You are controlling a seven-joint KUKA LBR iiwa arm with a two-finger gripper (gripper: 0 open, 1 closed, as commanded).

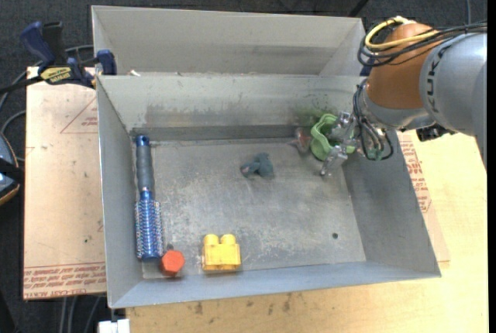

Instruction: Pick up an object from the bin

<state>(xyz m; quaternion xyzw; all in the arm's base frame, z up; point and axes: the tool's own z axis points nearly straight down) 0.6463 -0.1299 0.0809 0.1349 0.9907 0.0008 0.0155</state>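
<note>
Near the back right corner of the bin [232, 45], the gripper [332, 157], whose opening cannot be told, hangs just beside a green curled thing [320, 130], which looks light, soft and pliable, best pinched across its thicker middle.

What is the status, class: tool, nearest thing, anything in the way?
Tool at the bin's far right corner. Green thing right against it, hold unconfirmed. Small reddish thing beside the green one; grey lump mid-bin, clear.

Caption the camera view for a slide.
Hand at a green thing in the bin's far right corner; blue brush, yellow block lie apart.
</note>
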